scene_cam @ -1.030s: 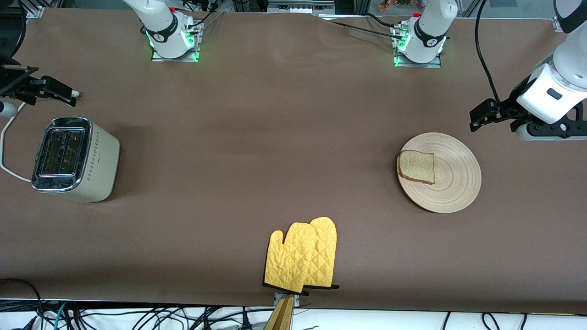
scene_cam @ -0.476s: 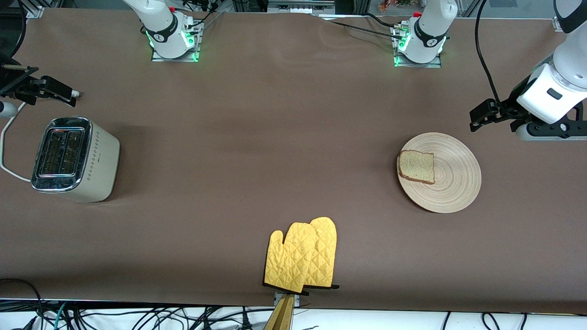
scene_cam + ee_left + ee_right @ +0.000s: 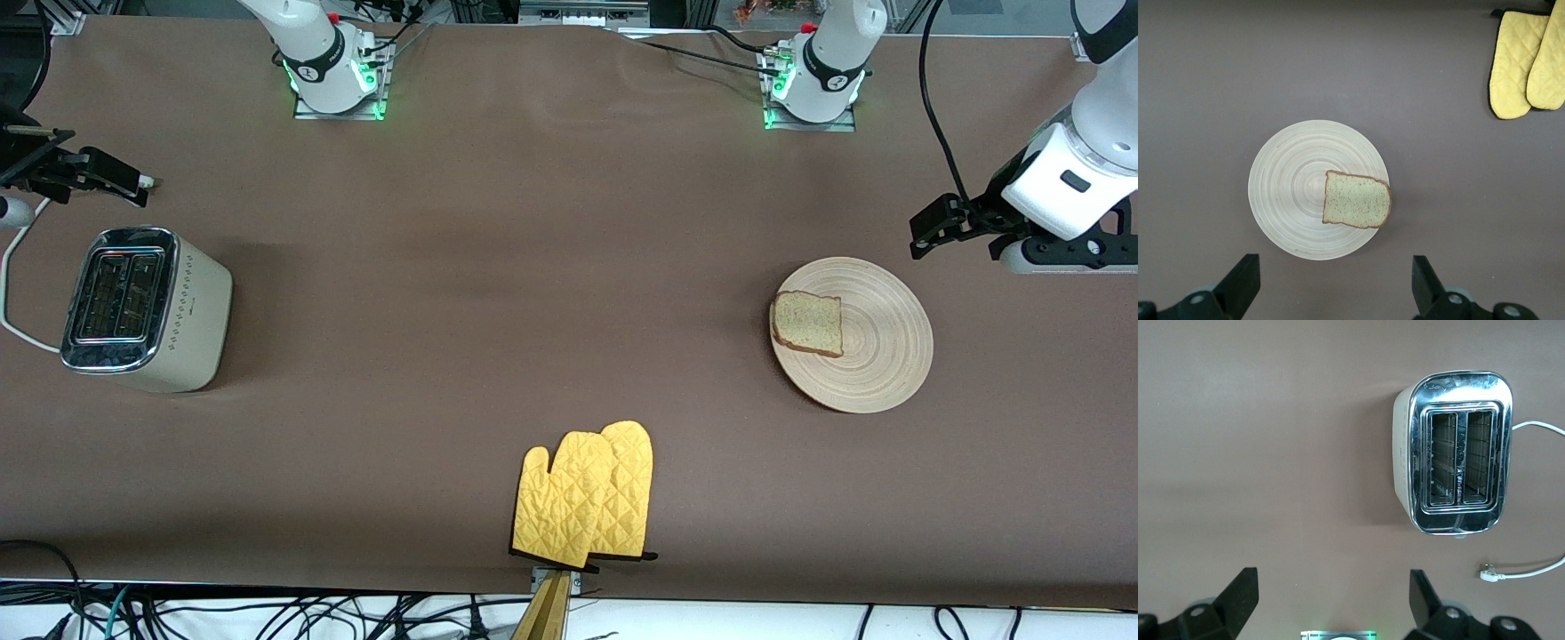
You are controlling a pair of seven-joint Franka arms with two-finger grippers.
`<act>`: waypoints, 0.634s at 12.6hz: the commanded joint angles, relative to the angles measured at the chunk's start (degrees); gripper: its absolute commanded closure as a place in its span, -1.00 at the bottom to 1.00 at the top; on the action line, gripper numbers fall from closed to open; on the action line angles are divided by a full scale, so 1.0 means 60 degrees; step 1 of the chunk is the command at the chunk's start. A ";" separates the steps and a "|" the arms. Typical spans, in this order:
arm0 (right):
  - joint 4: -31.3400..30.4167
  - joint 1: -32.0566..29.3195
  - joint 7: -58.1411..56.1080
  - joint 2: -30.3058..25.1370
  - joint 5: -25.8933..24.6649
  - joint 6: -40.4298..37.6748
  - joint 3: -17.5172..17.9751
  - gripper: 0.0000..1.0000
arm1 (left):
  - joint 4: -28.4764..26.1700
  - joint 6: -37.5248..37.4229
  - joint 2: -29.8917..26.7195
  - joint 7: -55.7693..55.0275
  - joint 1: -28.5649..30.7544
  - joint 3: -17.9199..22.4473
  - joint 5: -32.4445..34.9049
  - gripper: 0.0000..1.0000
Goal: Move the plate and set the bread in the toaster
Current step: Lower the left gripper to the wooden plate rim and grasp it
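Note:
The pale wooden plate (image 3: 876, 364) lies toward the left arm's end of the table, with the bread (image 3: 807, 323) slice flat on its edge nearest the table's middle. Both show in the left wrist view, plate (image 3: 1288, 193) and bread (image 3: 1357, 199). My left gripper (image 3: 1062, 256) hangs open and empty above the table beside the plate; its own view shows it (image 3: 1335, 293) wide open. The cream toaster (image 3: 142, 307) stands at the right arm's end with both slots empty, as the right wrist view (image 3: 1458, 453) shows. My right gripper (image 3: 36, 171) is open and empty in the air beside the toaster (image 3: 1333, 610).
A pair of yellow oven mitts (image 3: 587, 498) lies at the table's edge nearest the front camera, also in the left wrist view (image 3: 1528, 60). The toaster's white cord (image 3: 11, 307) loops off by the table's end, its plug (image 3: 1488, 573) loose on the table.

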 commanded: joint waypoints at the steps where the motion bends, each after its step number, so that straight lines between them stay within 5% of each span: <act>1: 0.0012 0.0001 -0.0011 -0.0111 -0.0029 -0.0117 -0.0016 -1.00 | 0.0250 0.0153 0.0589 -0.0110 -0.0148 -0.0108 0.0567 -1.00; 4: 0.0012 0.0001 -0.0012 -0.0111 -0.0029 -0.0103 -0.0016 -1.00 | -0.0172 0.0196 0.0679 -0.0037 -0.0163 -0.0342 0.1682 -1.00; 8: -0.0002 0.0001 -0.0056 -0.0111 -0.0029 -0.0117 0.0013 -1.00 | -0.0643 0.0837 0.1614 0.1451 0.1399 -0.0168 0.0271 -1.00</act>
